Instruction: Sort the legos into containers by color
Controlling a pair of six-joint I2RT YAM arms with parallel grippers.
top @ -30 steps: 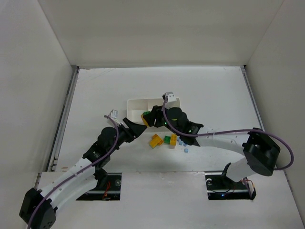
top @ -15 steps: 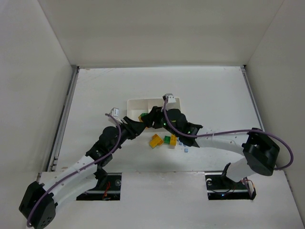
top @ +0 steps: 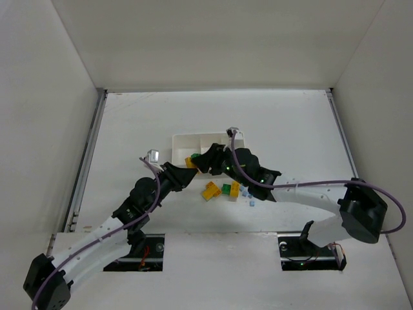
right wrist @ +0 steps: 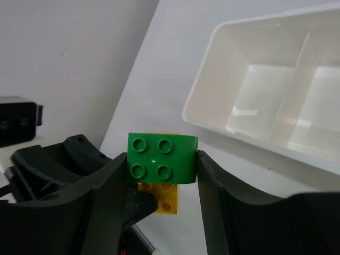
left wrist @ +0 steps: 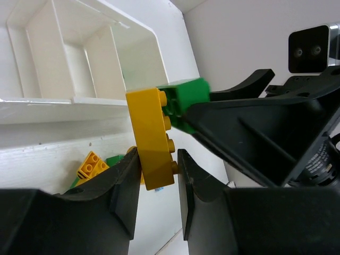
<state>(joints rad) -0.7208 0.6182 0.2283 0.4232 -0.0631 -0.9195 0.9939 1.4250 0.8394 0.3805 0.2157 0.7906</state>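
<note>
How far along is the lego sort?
Done: nothing; the tray compartments in view look empty. In hand: left fingers clamp a yellow brick, right fingers a green brick, the two seemingly joined. Left: those plus the loose bricks (yellow, green, blue) on the table.

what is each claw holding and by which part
The left claw pinches the yellow brick at its lower end; the right claw clamps the green brick by two opposite sides. The two bricks touch.

The white table (top: 290,123) bears a white tray (top: 182,143) and, nearby, loose bricks (top: 210,190), yellow, green and pale blue.
</note>
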